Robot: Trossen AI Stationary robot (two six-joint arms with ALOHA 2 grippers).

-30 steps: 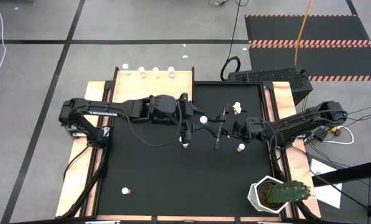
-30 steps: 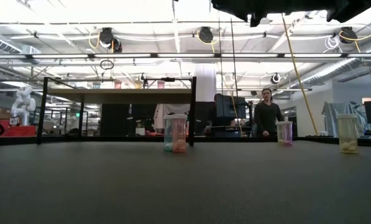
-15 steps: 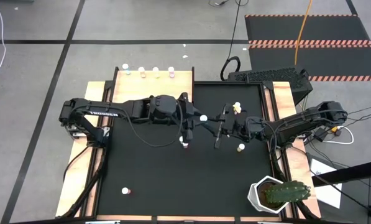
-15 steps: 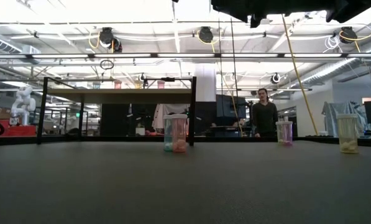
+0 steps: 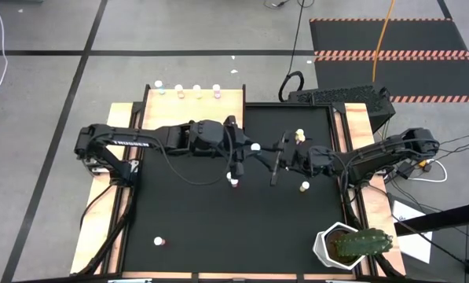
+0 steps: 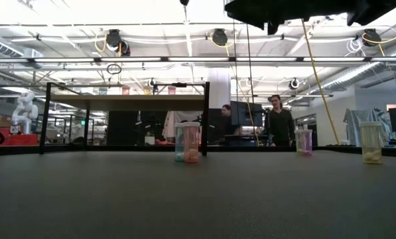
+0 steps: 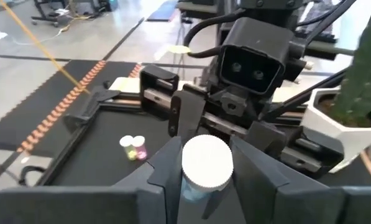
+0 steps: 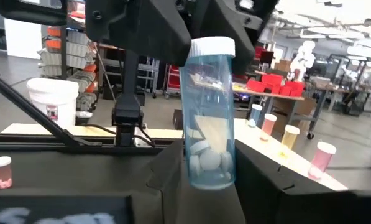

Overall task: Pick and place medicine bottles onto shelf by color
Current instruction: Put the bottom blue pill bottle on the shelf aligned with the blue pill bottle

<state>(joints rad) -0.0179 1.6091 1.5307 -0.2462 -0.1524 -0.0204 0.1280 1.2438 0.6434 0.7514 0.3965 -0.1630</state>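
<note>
Open robotics lab: ceiling trusses (image 6: 184,60), red parts bins (image 8: 278,86), striped floor mats (image 5: 391,55).

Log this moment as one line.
left gripper: shut on blue bottle | right gripper: at bottle's lower end | place: above mat, mid-table

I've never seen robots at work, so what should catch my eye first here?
Mid-table, the two dark arms meet: the left pincer grips a blue medicine bottle by its top, right in front of the right pincer. Four more bottles line the pale shelf at the far edge, and a potted cactus sits in the right near corner.
</note>
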